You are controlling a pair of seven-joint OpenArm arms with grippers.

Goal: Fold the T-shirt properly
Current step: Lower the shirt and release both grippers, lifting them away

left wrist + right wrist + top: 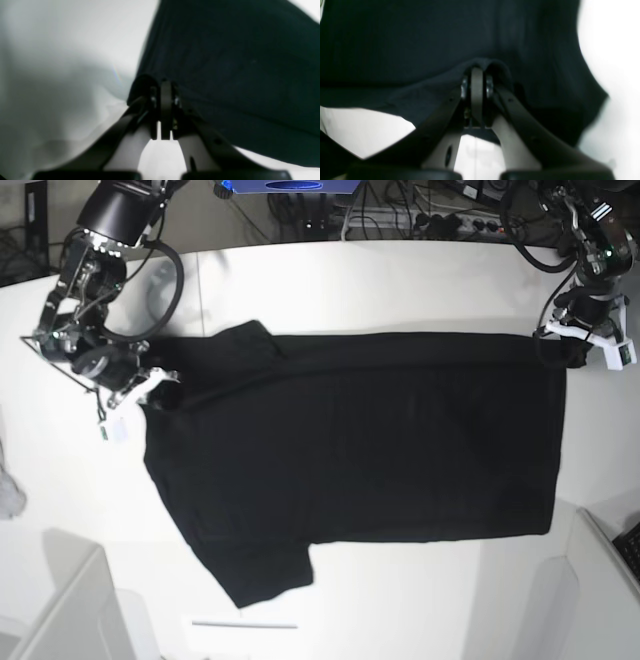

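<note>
Pinching opposite ends of the black T-shirt (360, 450), my left gripper (562, 348) and right gripper (150, 385) hold it stretched taut above the table, presumably to fold it.

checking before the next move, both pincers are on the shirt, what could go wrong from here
1. Both grips are thin: the left pincer and right pincer each pinch only a small bunched edge of the T-shirt, so cloth could slip out when pulled.
2. The lower sleeve lies loose on the white table; it may drag or fold under, spoiling the fold.
</note>
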